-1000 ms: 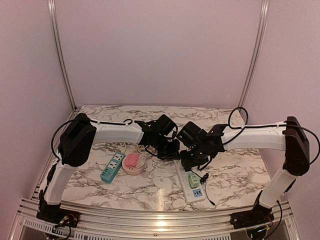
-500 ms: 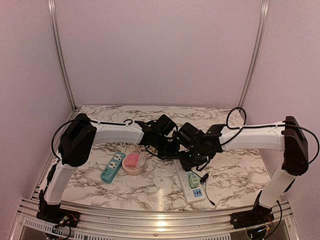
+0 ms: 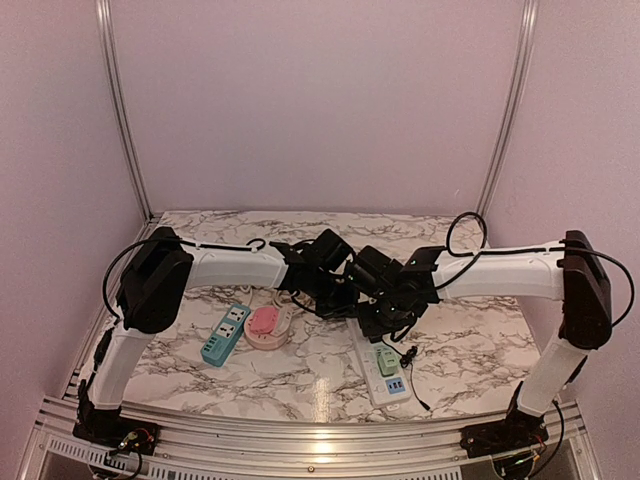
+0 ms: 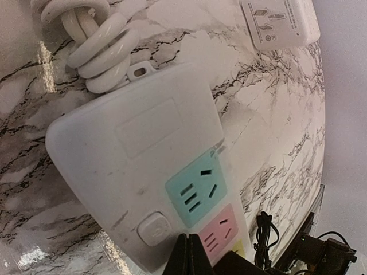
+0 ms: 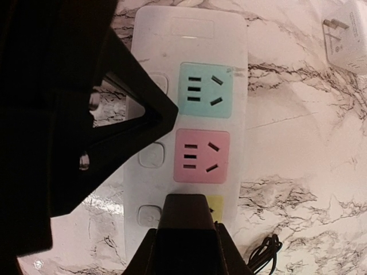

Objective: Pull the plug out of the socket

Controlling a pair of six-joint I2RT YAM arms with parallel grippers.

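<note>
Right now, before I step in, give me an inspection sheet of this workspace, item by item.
Surface: marble table, no spills seen.
Job's things: white power strip; teal and pink sockets free, yellow one hidden under the right gripper; plug not clearly seen.
Clutter: teal strip, pink socket unit, white adapter lying loose.
Grippers: left gripper shut, tip at the white power strip; right gripper's hold unclear.
Cables: white cord coiled at the strip's end; black cable beside it.
Surroundings: pink walls, metal frame.

left claw over power strip, sockets exposed
</note>
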